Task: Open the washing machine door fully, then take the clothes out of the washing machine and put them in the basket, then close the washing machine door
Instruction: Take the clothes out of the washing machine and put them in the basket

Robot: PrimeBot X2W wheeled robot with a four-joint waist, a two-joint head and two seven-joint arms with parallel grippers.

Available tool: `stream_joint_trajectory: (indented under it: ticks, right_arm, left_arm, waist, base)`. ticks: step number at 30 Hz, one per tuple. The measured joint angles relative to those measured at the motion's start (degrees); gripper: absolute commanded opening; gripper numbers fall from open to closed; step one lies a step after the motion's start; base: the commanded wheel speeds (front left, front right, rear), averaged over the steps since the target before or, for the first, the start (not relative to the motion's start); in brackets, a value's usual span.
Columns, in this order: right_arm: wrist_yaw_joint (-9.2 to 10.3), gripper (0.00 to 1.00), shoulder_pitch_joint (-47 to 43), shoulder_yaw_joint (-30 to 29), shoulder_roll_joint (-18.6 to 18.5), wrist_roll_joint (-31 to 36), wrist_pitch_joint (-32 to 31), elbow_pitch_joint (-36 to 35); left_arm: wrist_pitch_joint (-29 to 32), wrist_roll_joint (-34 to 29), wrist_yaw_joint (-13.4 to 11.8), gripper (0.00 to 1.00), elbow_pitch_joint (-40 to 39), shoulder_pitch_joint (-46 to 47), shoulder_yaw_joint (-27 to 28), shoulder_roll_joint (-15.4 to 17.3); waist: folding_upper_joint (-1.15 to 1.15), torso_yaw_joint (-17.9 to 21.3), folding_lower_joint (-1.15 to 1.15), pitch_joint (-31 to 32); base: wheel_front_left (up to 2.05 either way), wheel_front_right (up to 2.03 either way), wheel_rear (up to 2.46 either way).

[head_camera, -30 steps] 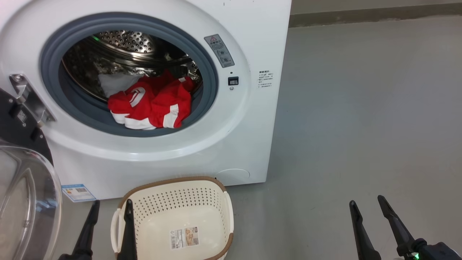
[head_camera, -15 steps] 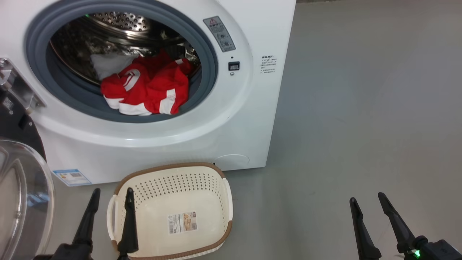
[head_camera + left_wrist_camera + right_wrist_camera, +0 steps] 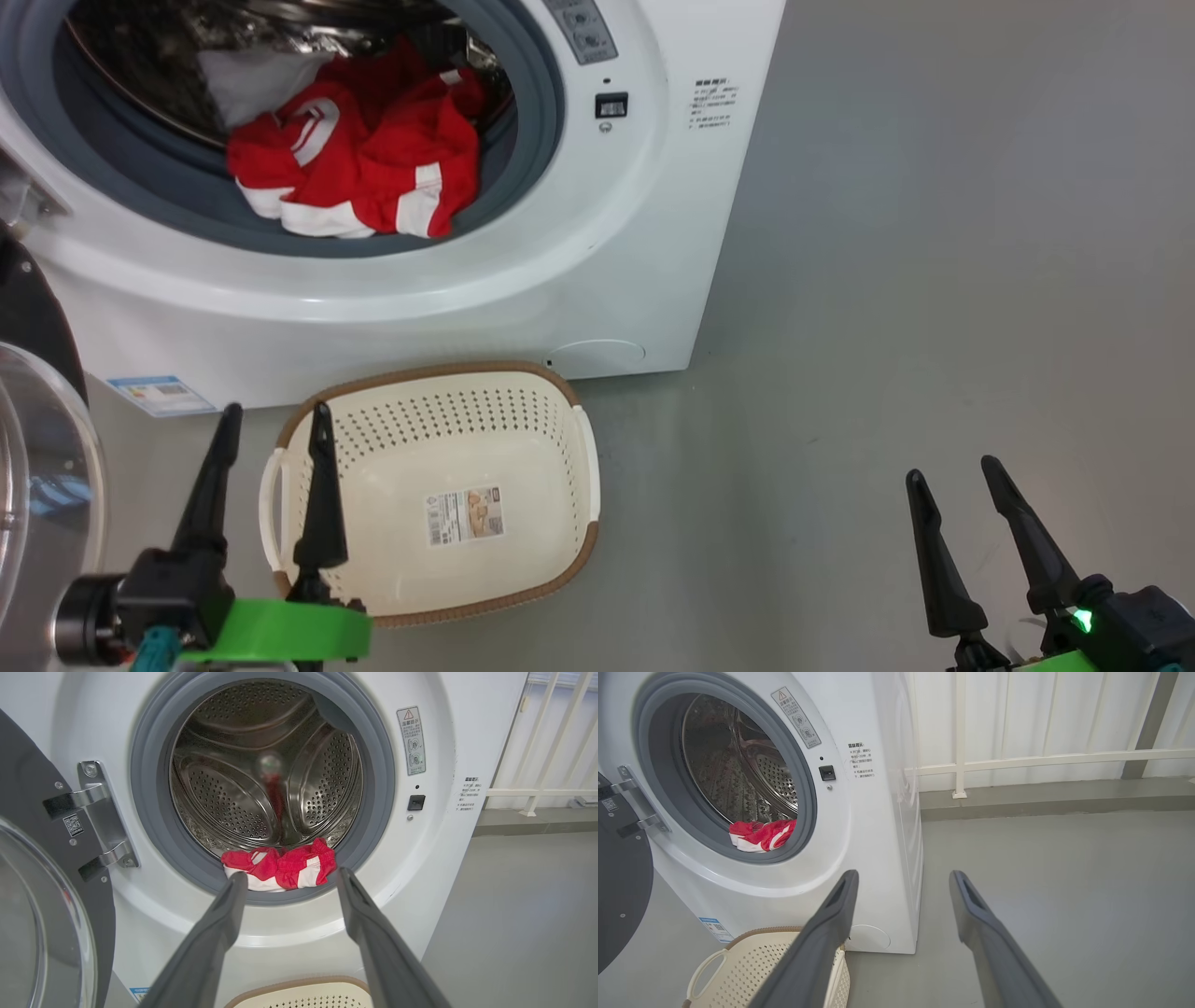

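Observation:
The white washing machine (image 3: 644,233) stands with its door (image 3: 37,485) swung open to the left, the glass bowl showing at the left edge. Red clothes (image 3: 355,159) with white stripes lie at the front of the steel drum, on the grey rubber ring. The cream basket (image 3: 560,439) sits on the floor below the opening, with a paper label on its bottom. My left gripper (image 3: 275,415) is open over the basket's left end, its fingers framing the clothes (image 3: 280,865) in the left wrist view. My right gripper (image 3: 952,471) is open over bare floor.
Grey floor (image 3: 934,280) stretches to the right of the machine. A white railing (image 3: 1041,758) and wall stand behind it. The door's hinge bracket (image 3: 100,816) sits left of the drum opening. A blue label sticker (image 3: 159,394) is low on the machine's front.
The head camera has tilted down, so machine and basket sit higher in the picture. My left gripper has risen further into view, showing its wrist and green mount. Both stay open.

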State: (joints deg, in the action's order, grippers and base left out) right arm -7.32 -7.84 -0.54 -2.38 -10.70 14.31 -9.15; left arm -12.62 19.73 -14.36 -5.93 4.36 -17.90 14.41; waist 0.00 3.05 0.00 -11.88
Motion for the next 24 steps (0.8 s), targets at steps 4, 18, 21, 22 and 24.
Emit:
stream_joint_trajectory:
  ticks: [4, 18, 21, 22, 24]
  right_arm:
    - [0.0, 1.0, 0.9, 0.0, 0.0, 0.0, 0.0, 0.0]
    - [0.0, 1.0, 2.5, 0.7, 0.0, -0.2, 0.0, 0.5]
    - [0.0, 1.0, 2.9, 0.8, 0.0, -0.3, 0.0, 0.5]
    - [0.0, 1.0, 3.2, 0.9, 0.0, -0.3, 0.0, 0.5]
    - [0.0, 1.0, 3.6, 1.0, 0.0, -0.5, 0.0, 0.5]
  left_arm:
    - [-0.1, 0.0, 0.1, 1.0, 1.4, 3.0, 0.2, 0.0]
    - [1.9, 0.1, 2.7, 1.0, 10.5, 16.2, 1.2, 0.8]
    - [2.0, 0.3, 3.6, 1.0, 13.6, 19.9, 1.1, 0.8]
    - [2.0, 0.3, 3.9, 1.0, 14.6, 21.0, 1.1, 0.8]
    - [2.0, 0.3, 4.4, 1.0, 16.8, 23.4, 1.1, 0.8]
  waist:
    - [0.0, -0.2, 0.0, -1.6]
    - [0.0, 0.6, 0.0, -4.9]
    - [0.0, 1.0, 0.0, -5.9]
    - [0.0, 1.2, 0.0, -6.3]
    - [0.0, 1.4, 0.0, -7.1]
  base:
    - [0.0, 0.0, 0.0]
    - [0.0, 0.0, 0.0]
    - [0.0, 0.0, 0.0]
    - [0.0, 0.0, 0.0]
    - [0.0, 0.0, 0.0]
